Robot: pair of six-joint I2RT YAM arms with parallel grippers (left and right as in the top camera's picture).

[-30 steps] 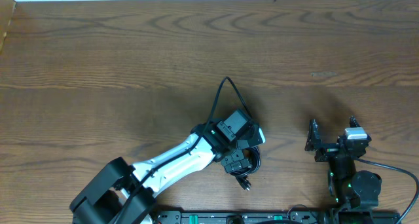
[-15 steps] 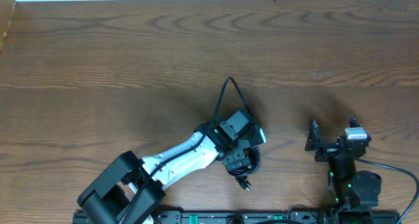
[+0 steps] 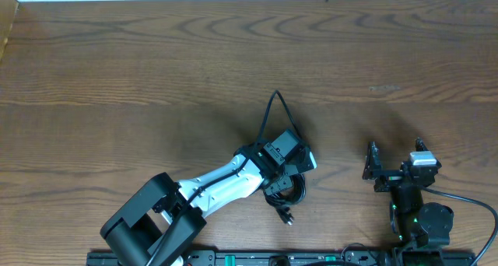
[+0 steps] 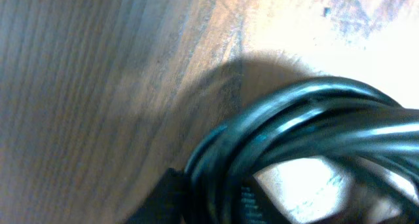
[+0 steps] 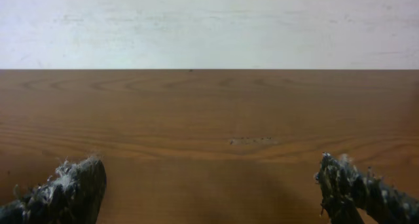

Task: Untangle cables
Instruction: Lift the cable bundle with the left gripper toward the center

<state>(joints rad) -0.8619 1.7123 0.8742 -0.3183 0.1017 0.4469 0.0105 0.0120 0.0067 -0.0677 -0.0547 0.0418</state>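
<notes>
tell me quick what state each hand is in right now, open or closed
left hand: closed on the cables, at the bundle.
right hand: open, holding nothing.

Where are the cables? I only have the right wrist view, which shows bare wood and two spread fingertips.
Observer: In the overhead view, the cables lie bunched near the front middle of the table, well to the left of your right gripper.
Operator: Is the other arm on them?
Observer: Yes. The left gripper is down on the bundle with its jaws shut, and its wrist view is filled with the cables up close.
Operator: Is anything sticking out of the bundle?
Observer: A plug end pokes out toward the front edge.
</notes>
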